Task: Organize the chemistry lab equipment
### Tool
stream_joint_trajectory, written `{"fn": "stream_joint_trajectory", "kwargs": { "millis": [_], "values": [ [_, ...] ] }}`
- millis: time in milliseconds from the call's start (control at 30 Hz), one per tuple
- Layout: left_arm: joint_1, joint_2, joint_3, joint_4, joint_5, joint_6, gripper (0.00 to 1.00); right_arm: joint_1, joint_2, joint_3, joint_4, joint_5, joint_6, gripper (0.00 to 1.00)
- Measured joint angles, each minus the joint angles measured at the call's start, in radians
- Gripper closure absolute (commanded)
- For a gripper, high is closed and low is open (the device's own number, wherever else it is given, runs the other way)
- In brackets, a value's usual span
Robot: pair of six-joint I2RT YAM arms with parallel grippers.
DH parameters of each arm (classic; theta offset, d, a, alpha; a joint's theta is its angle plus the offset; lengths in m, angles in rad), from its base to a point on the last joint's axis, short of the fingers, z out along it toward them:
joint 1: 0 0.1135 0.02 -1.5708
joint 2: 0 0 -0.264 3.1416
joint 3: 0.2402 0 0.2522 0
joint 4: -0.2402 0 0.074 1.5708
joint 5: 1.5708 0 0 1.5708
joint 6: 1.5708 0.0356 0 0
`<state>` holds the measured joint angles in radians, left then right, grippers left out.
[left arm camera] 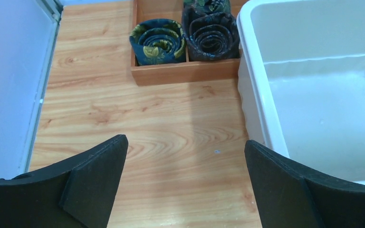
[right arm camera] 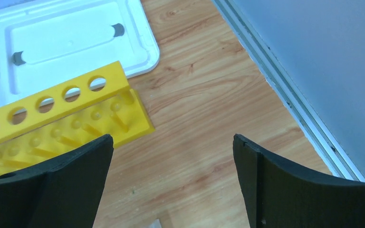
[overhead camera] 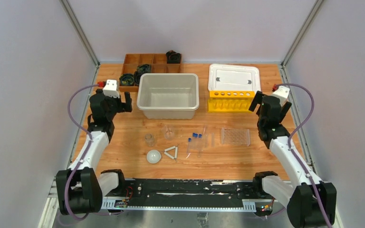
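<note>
Both pincers hang wide open and empty: the left pincer (left arm camera: 185, 147) over bare table (left arm camera: 123, 118) beside the white tub (left arm camera: 313, 95), the right pincer (right arm camera: 173, 140) near the yellow rack (right arm camera: 123, 121), whose left end is cut off in the wrist view. Mid-table, well apart from both, lie the white dome (overhead camera: 154, 156), the white triangle (overhead camera: 171, 152) just beside it, two small clear beakers (overhead camera: 168, 131), the blue-capped tubes (overhead camera: 196, 140) and the clear plastic rack (overhead camera: 235, 136); the clear pieces are faint against the wood, so the tubes cannot be counted.
</note>
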<state>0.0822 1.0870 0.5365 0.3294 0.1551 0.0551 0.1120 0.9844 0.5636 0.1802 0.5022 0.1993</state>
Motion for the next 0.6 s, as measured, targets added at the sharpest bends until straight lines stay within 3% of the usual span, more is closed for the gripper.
{"fn": "stream_joint_trajectory", "kwargs": {
  "millis": [167, 267, 400, 500, 600],
  "values": [
    [0.027, 0.023, 0.254, -0.383, 0.065, 0.02, 0.0, 0.0, 0.002, 0.241, -0.293, -0.142, 0.095, 0.0],
    [0.03, 0.06, 0.415, -0.568, 0.085, 0.024, 0.0, 0.0, 0.019, 0.343, -0.364, -0.327, 0.146, 0.0],
    [0.034, 0.103, 0.577, -0.769, 0.109, 0.028, 0.0, 0.001, 0.071, 0.36, -0.414, -0.557, 0.194, 0.01],
    [0.034, 0.11, 0.633, -0.88, 0.116, 0.042, 0.0, 0.053, 0.144, 0.368, -0.482, -0.618, 0.208, 0.08],
    [0.034, 0.105, 0.657, -0.956, 0.114, 0.06, 0.0, 0.226, 0.207, 0.405, -0.575, -0.55, 0.203, 0.23]
  ]
}}
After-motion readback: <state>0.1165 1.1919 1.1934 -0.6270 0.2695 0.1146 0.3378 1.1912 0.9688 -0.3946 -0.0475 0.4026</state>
